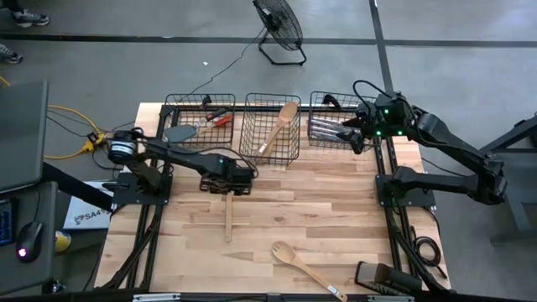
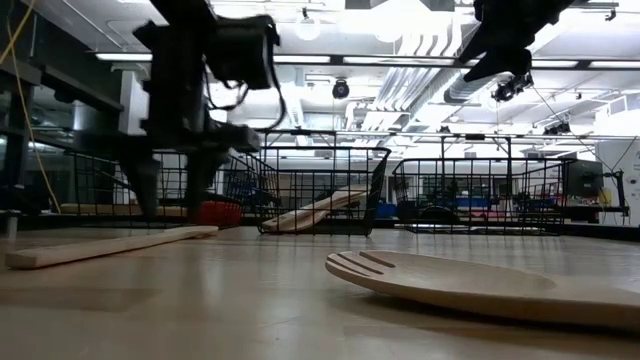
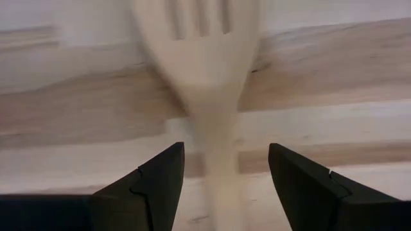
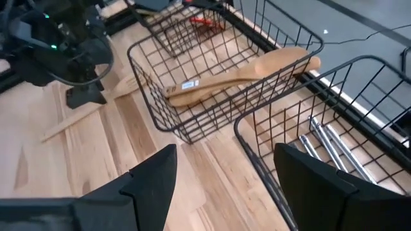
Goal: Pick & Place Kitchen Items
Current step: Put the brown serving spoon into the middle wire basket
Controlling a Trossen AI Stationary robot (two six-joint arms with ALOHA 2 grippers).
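Note:
A pale wooden fork point(image 1: 228, 216) lies flat on the table left of centre, its head toward the far edge. My left gripper point(image 3: 225, 186) hangs over it pointing down, open. Its fingers stand on either side of the fork's neck point(image 3: 218, 160), just below the head, without touching it. The low view shows this gripper point(image 2: 175, 205) a little above the fork point(image 2: 110, 246). My right gripper point(image 4: 225, 186) is open and holds nothing. It hovers high at the far right, beside the right wire basket point(image 1: 336, 126).
Three black wire baskets stand along the far edge. The left one point(image 1: 197, 117) holds a black turner and a red-headed tool. The middle one point(image 4: 192, 90) holds a wooden spoon, the right one point(image 4: 334, 147) silver cutlery. Another pale wooden utensil point(image 1: 306, 268) lies near the front edge.

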